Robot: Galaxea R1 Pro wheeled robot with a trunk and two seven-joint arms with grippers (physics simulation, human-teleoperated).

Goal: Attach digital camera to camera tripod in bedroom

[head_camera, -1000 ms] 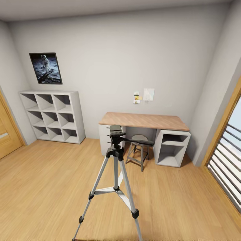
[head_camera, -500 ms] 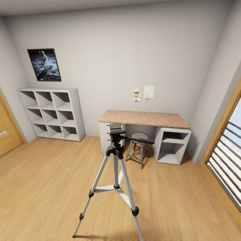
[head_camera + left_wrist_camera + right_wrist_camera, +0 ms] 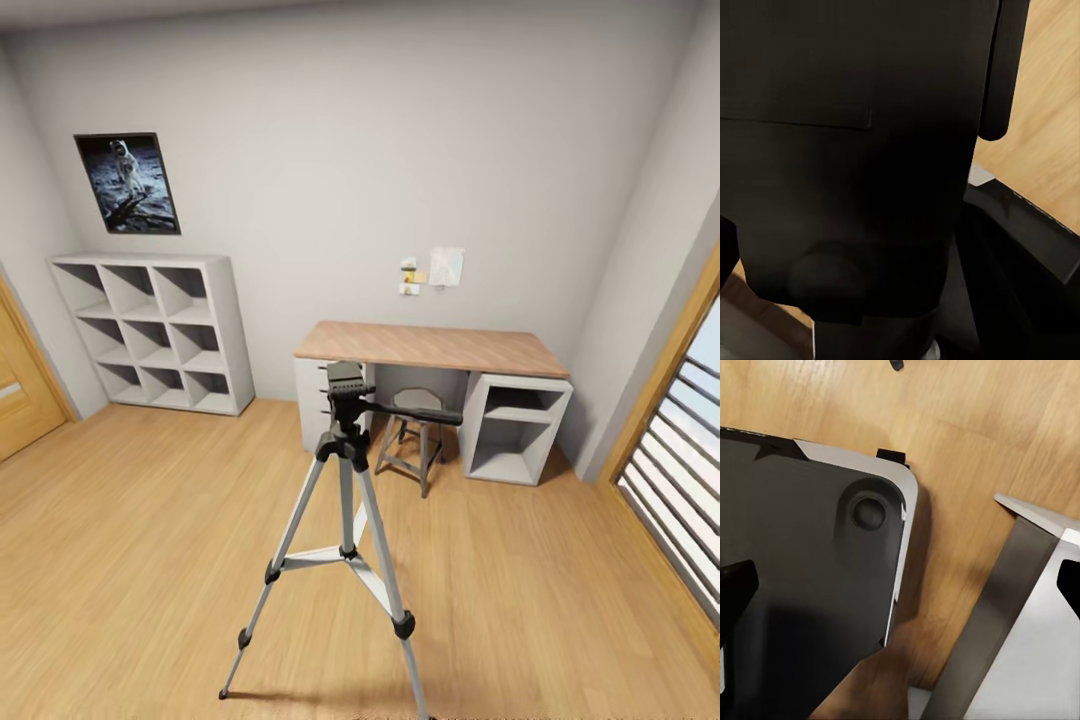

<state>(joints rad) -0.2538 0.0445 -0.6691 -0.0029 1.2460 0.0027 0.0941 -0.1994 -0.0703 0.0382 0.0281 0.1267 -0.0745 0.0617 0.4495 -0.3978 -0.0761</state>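
**One tripod upright in the middle of the bedroom floor**

Two dark fingertips of the right gripper show at the edges of the right wrist view, spread wide with nothing between them, above the robot's black base and the plank floor. The left wrist view is mostly black body, so I cannot tell how the left fingers stand.

The camera tripod stands on the wood floor, legs spread, its pan handle pointing right. Behind it sit a stool and a wood-topped desk; cube shelves and a framed picture are at the left of the back wall.

Compared with a second ago, more floor shows below the tripod's feet; the camera itself has shifted.
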